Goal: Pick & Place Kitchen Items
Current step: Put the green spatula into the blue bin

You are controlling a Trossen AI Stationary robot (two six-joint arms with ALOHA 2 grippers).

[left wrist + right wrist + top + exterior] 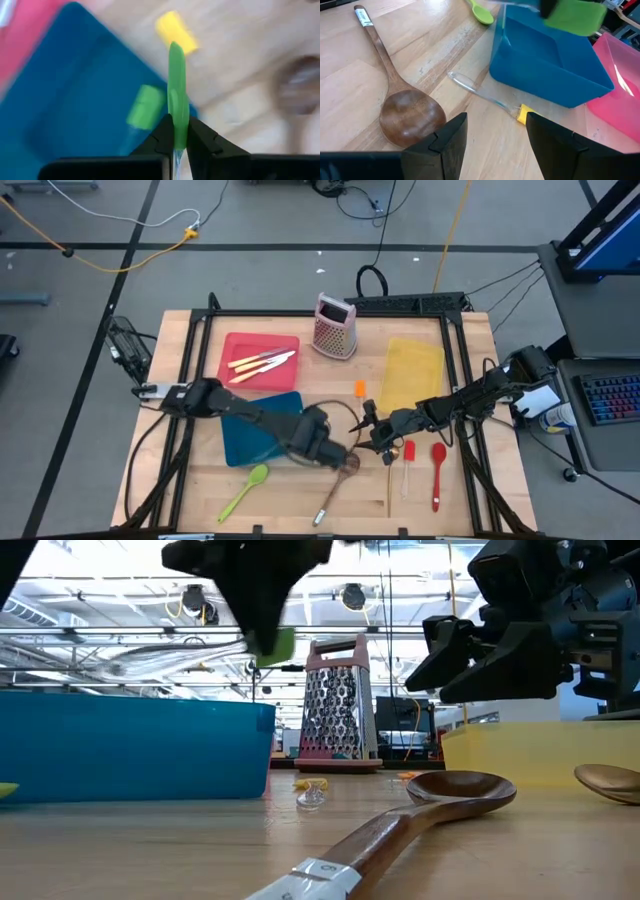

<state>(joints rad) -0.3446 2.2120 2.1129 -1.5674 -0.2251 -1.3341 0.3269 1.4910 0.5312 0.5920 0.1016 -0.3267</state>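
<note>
My left gripper is shut on a small green spatula, seen edge-on, above the blue tray's right edge. The low view shows it high up with the green blade below it. A second green spatula head, blurred, shows in the blue tray. My right gripper is open and empty, hovering at mid-table over a yellow spatula with a clear handle, which lies flat on the wood. Cream-handled knives lie in the red tray. My left gripper pinches the green spatula between its two fingers at the lower end of the blade, where the clear handle begins. The blade is edge-on to the camera and sticks out past the fingertips. The spatula is lifted clear of the table and the tray.
A wooden spoon and a green spoon lie near the table's near edge. A red spatula, a red spoon and an orange spatula lie to the right. A yellow tray and a grater stand farther back.
</note>
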